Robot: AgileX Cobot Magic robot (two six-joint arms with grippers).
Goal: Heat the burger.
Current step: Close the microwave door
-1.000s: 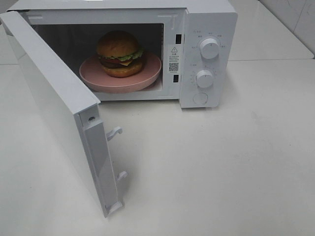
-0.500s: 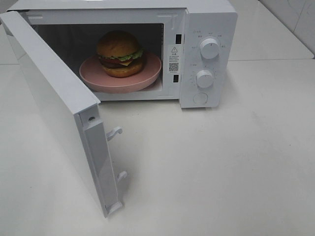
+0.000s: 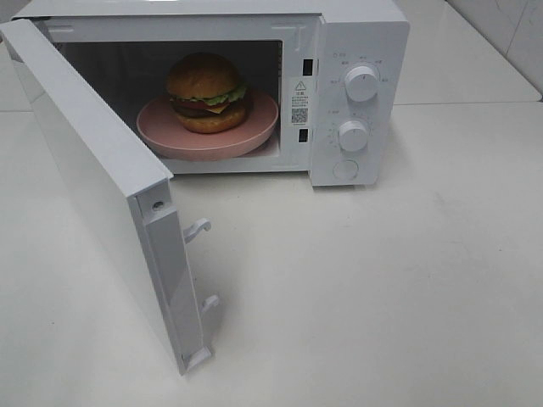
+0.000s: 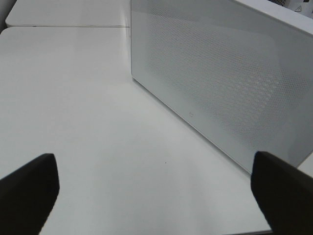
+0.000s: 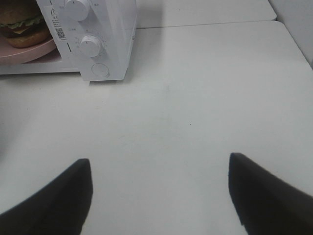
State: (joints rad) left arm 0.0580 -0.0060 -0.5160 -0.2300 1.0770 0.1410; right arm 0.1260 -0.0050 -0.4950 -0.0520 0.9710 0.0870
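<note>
On the white surface, rear centre: one white microwave oven, door swung wide open toward the left of the high view.

- Burger: inside the oven cavity, upright, centred on a round pink plate; golden-brown bun, green lettuce, yellow cheese and dark patty visible.
- Door, inner edge: two white latch hooks, upper and lower. Outer face, seen from the left wrist camera: a perforated mesh window.
- Control panel, right of the cavity: upper knob, lower knob, round button below them.
- Left end effector: jaws spread wide, empty, above bare surface, facing the door's outer face.
- Right end effector: jaws apart, empty, above bare surface in front of the control panel, well apart from it.
</note>
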